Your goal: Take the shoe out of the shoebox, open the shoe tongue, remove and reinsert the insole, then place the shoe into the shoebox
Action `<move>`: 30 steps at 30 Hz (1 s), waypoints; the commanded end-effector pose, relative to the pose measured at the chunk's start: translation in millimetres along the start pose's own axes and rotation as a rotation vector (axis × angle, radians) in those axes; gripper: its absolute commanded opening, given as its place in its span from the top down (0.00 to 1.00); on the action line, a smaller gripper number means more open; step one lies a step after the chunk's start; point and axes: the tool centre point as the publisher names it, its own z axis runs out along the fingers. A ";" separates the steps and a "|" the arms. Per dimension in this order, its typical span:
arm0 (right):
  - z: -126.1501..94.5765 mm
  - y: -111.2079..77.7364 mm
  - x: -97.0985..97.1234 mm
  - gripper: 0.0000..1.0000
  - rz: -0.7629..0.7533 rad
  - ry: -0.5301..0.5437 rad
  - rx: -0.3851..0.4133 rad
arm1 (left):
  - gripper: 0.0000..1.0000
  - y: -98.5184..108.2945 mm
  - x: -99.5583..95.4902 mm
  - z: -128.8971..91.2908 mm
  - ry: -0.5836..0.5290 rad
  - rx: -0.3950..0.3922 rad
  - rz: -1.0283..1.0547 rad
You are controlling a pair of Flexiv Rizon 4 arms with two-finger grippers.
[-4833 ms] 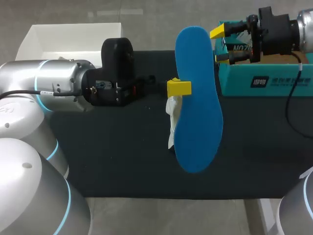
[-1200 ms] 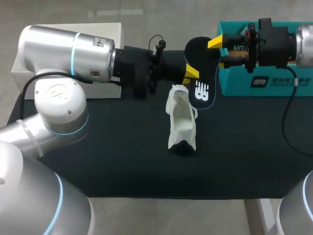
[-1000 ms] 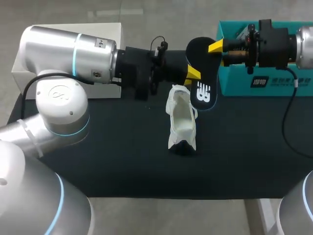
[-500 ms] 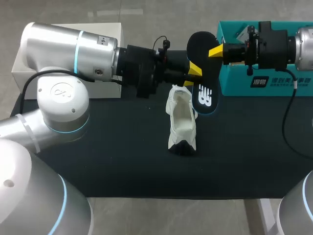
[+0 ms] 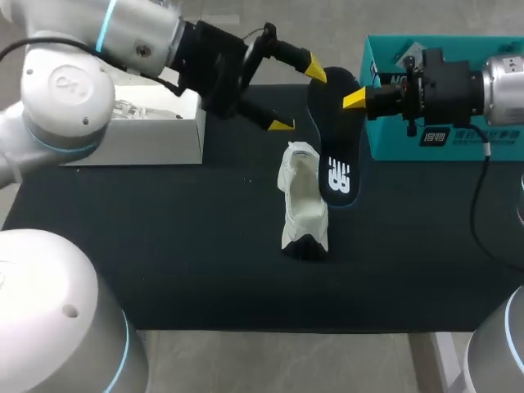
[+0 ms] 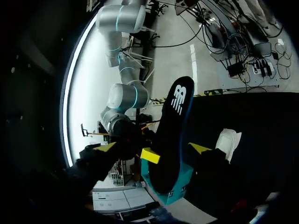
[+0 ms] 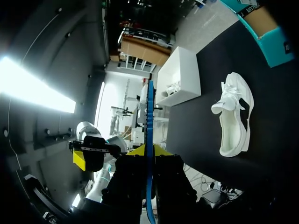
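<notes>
1. One white sneaker (image 5: 303, 201) lies near the middle of the black table mat (image 5: 164, 246). It is outside both boxes, with its opening facing up.
2. One black, blue-edged insole (image 5: 336, 139) is held in the air at about 1 o'clock from the sneaker. In the head view its long axis runs from 12 to 6, with the printed face towards the camera. Its lower end overlaps the sneaker's 3 o'clock side there, and contact between the two cannot be made out.
3. There are two grippers. The right gripper (image 5: 358, 97) comes in from 3 o'clock. Its jaws are narrow and pinched on the insole's edge near the upper end. In the right wrist view the insole (image 7: 149, 135) shows edge-on as a thin blue line clamped between the two yellow tips. The sneaker (image 7: 236, 116) lies well ahead of them on the mat.
4. The left gripper (image 5: 296, 94) comes in from 10 o'clock and sits at about 12 o'clock from the sneaker. Its jaws are spread wide and grip nothing. In the left wrist view the insole (image 6: 173, 130) stands ahead between the spread fingers and touches neither.
5. There are two boxes. One teal shoebox (image 5: 446, 147) sits at 2 o'clock from the sneaker, behind the right gripper. One white box (image 5: 135, 139) sits at 10 o'clock from the sneaker.
</notes>
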 end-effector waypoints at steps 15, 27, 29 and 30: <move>24.4 12.9 -12.9 1.00 0.000 0.004 0.066 | 0.00 30.7 -55.4 -61.1 0.897 -0.051 0.103; 32.2 21.4 -20.5 1.00 0.011 0.012 0.043 | 0.00 23.7 -53.8 -49.4 1.096 -0.073 0.297; 31.6 22.6 -20.8 1.00 0.014 0.019 0.036 | 0.00 23.4 -52.1 -47.7 1.093 -0.076 0.273; 31.4 23.5 -20.5 1.00 0.014 0.020 0.034 | 0.00 23.2 -51.4 -47.0 1.084 -0.074 0.252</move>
